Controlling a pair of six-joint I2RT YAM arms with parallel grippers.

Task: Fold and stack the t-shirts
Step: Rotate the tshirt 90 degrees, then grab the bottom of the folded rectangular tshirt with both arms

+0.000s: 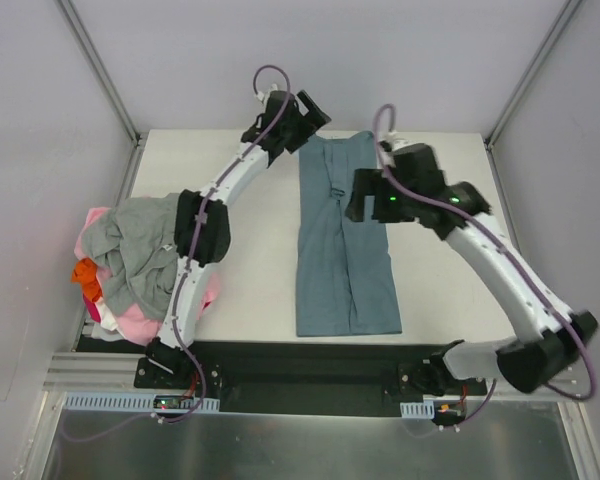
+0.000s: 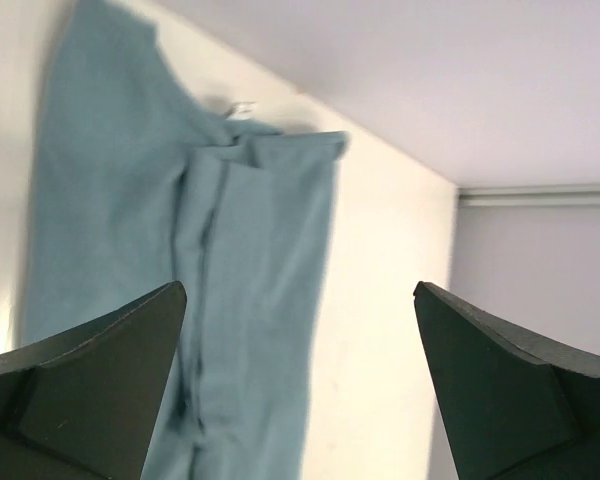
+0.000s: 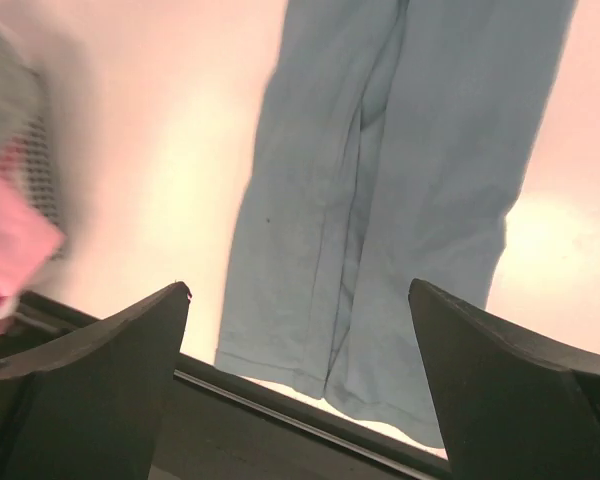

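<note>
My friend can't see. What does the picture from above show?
A blue shirt, folded into a long strip, lies flat on a white table. Two robot arms reach toward its far half, the left end effector and right end effector both open and empty. A messy pile of grey, pink and orange shirts sits at the left edge.

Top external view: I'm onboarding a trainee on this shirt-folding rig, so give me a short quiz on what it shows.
1. True or false: the slate-blue shirt lies as a long folded strip on the middle of the table.
2. Where is the heap of crumpled shirts? A) at the table's left edge B) at its far right corner C) on top of the slate-blue shirt
3. Fill in: the left gripper and the right gripper both stand ___, holding nothing.
Key: 1 true; 2 A; 3 open.
</note>
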